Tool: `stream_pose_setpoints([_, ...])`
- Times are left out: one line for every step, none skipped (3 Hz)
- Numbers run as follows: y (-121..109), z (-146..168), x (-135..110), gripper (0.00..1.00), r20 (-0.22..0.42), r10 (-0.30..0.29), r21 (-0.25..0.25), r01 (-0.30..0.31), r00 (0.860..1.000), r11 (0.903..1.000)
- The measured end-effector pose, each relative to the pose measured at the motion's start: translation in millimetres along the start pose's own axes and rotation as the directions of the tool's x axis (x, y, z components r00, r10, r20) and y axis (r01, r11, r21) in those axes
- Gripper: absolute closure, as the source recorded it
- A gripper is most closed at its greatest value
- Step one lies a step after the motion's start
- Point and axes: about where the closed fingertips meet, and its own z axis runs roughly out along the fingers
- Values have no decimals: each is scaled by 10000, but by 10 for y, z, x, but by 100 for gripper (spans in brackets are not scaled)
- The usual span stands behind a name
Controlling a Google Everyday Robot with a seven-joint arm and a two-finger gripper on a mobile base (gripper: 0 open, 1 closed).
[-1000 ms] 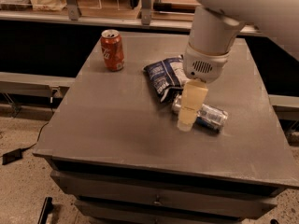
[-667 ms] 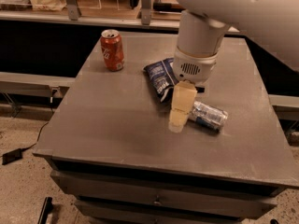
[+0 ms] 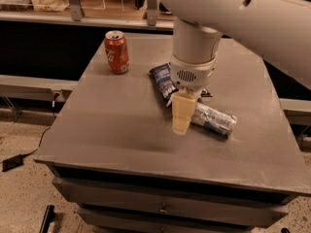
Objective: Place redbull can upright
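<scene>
Hovering beside the fallen redbull can (image 3: 216, 120)

We are hanging our gripper (image 3: 181, 124) low over the table (image 3: 116, 135), at the left end of the redbull can; whether it is spread or closed, we cannot tell. The can is lying on its side right of centre, so we are judging the task barely begun: grasping and standing it up are both remaining. A dark blue snack bag (image 3: 162, 79) is lying just behind, and a cola can (image 3: 117, 51) is standing well apart, back left. The grey table is sitting on a speckled floor (image 3: 19, 198).
</scene>
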Motion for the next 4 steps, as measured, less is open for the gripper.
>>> stream_pose_setpoints([-22, 62, 49, 25, -64, 222, -67, -223, 9997, 9997])
stream_pose_setpoints([-56, 135, 116, 25, -51, 411, -121, -412, 9991, 9991])
stream_pose_setpoints([-81, 215, 178, 25, -28, 573, -214, -573, 9984, 9981])
stream_pose_setpoints([-88, 266, 183, 30, -23, 618, -256, -618, 9981, 9978])
